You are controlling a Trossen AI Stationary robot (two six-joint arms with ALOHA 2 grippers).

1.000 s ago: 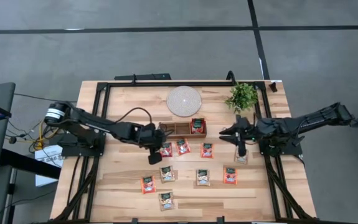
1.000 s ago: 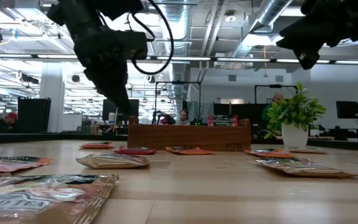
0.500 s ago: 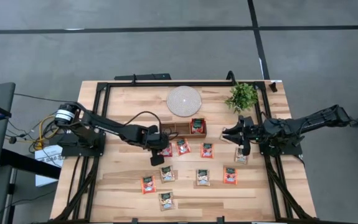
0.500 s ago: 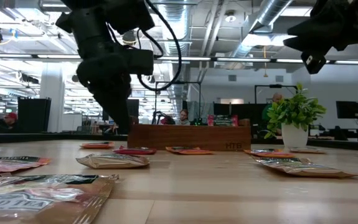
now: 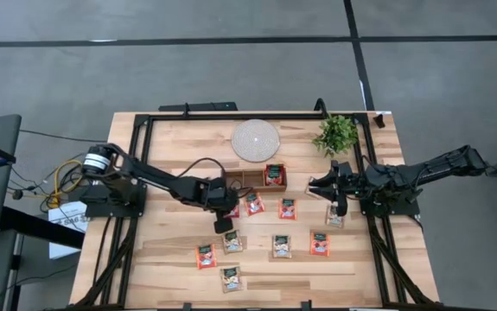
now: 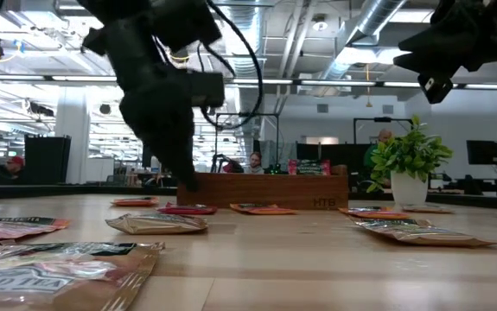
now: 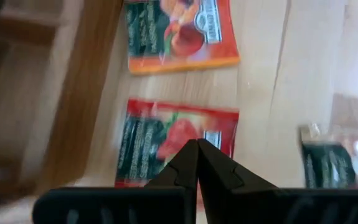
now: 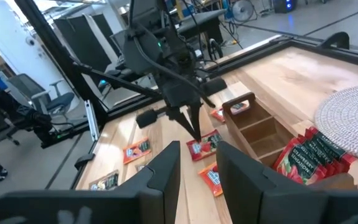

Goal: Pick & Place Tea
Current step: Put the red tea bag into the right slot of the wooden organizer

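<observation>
Several tea sachets lie flat on the wooden table, among them a red one (image 5: 232, 208) beside the brown tray (image 5: 246, 180), with others (image 5: 254, 204) (image 5: 287, 208) (image 5: 283, 246) nearby. More red sachets (image 5: 274, 174) stand in the tray's right compartment. My left gripper (image 7: 197, 146) is shut and points down over the red sachet (image 7: 166, 140) next to the tray; the right wrist view shows it from afar (image 8: 197, 137). My right gripper (image 8: 197, 167) is open and waits above the table's right side (image 5: 317, 186), over a tan sachet. My left gripper points down from above at the red sachet's middle (image 7: 180, 134), its shut fingertips low over it. Whether they touch it I cannot tell. The sachet lies flat on the table.
A round white woven disc (image 5: 255, 138) and a small potted plant (image 5: 336, 134) stand at the far side. Black frame rails (image 5: 136, 164) run along the table's edges. Bare wood lies between the sachet rows and along the near edge.
My left gripper has moved toward the table's right and come down, its shut tips now low over the red sachet beside the tray. The sachets have stayed where they were.
</observation>
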